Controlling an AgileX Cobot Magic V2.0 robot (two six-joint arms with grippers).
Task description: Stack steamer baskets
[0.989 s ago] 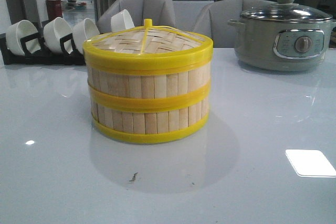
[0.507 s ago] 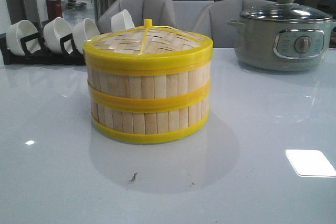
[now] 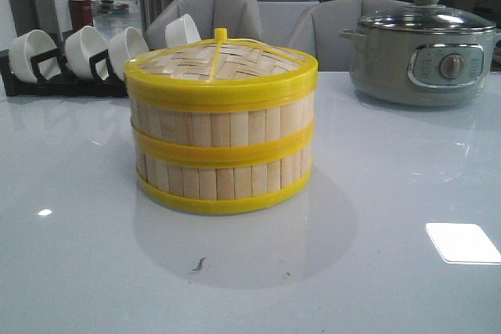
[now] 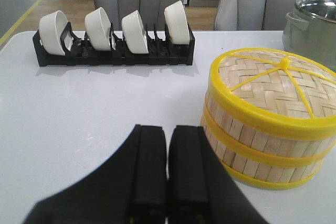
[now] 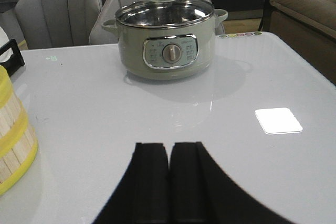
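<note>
Standing in the middle of the desk (image 3: pixel 86 271), the steamer baskets (image 3: pixel 221 158) are already one on top of the other, and the woven lid (image 3: pixel 223 64) with its small knob sits on the upper one. Their yellow rims line up evenly all around in the front view, so the stack looks complete and straight. The left pincer (image 4: pixel 168 169) is pressed together and holds nothing; it hangs above the desk just beside the baskets, not touching them. The right pincer (image 5: pixel 169 179) is also pressed together and empty, well apart from the stack, with the grey cooker (image 5: pixel 165 38) farther ahead of it. To finish this step well, it seems best that both arms stay away from the baskets and move off without brushing the rim, because a small push could shift the upper basket. The rack of white bowls (image 4: pixel 113 32) behind is not part of the work.
</note>
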